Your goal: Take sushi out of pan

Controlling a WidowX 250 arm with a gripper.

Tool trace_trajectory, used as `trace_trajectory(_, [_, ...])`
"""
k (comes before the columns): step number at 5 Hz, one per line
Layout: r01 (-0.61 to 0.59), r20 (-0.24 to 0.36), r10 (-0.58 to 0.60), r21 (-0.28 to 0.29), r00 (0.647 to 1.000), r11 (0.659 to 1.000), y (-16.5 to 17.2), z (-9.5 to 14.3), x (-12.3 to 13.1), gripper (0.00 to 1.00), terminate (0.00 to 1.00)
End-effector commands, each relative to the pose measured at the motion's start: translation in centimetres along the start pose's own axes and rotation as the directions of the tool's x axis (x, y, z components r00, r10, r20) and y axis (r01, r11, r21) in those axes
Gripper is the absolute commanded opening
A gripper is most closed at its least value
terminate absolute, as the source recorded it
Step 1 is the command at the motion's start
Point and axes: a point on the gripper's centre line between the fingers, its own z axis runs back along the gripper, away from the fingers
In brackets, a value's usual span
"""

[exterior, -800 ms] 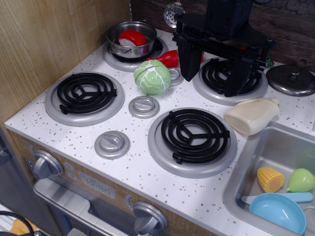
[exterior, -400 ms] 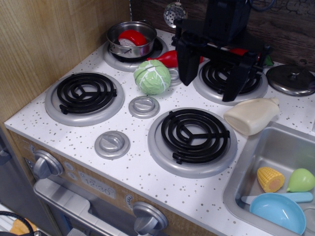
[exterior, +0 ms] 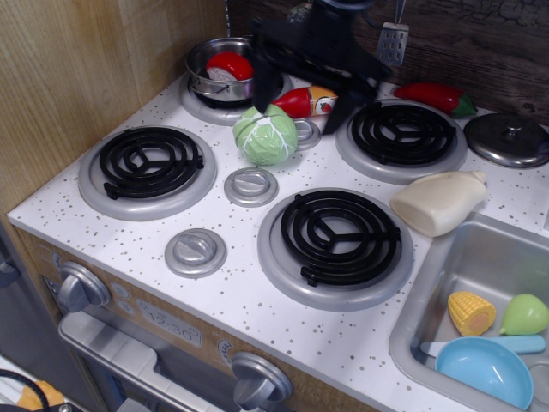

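The step in hand is judged to be the approach: the sushi (exterior: 229,65) is not yet taken, and it is seen lying inside the pan (exterior: 220,84), its red top leaning against the far inner wall. The pan is placed on the far left burner, to the left of the fingers.

The gripper (exterior: 302,96) is held above the desk (exterior: 257,300), between the 2 far burners, and its 2 fingers (exterior: 263,89) are spread wide apart with nothing between them. The left finger is seen just beside the right rim of the pan; if it touches the rim cannot be told from this view. Below the fingers the green cabbage (exterior: 266,135) is found, and between them, further back, the ketchup bottle (exterior: 302,101) is lying on its side. The red chili pepper (exterior: 439,97) is well apart to the right of the fingers.

For the next move, it is judged that the fingers must be carried to the left until they are over the pan, then lowered into it so that 1 finger is at each side of the sushi. The pan walls are straight, so little room is left, and the rim should not be pushed.
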Motion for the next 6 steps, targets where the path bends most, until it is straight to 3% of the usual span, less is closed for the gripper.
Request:
trace_trajectory(1, [-0.211, 0.176, 0.198, 0.057, 0.964, 0.976, 2.3, -2.0, 8.2, 1.0, 0.0])
trace_trajectory(2, [-0.383, 0.238, 0.368, 0.018, 0.899, 0.924, 3.8, -3.6, 11.5, 1.0, 0.0])
trace_trajectory(3, [-0.469, 0.364, 0.433, 0.012, 0.824, 0.883, 5.3, -5.6, 12.2, 1.0, 0.0])
trace_trajectory(4, [-0.489, 0.473, 0.434, -0.009, 0.767, 0.872, 5.9, -6.9, 12.6, 1.0, 0.0])
trace_trajectory(5, [-0.474, 0.522, 0.405, 0.0, 0.751, 0.88, 6.3, -7.8, 12.8, 1.0, 0.0])
trace_trajectory(6, [-0.452, 0.523, 0.391, -0.012, 0.757, 0.892, 6.5, -8.3, 13.9, 1.0, 0.0])
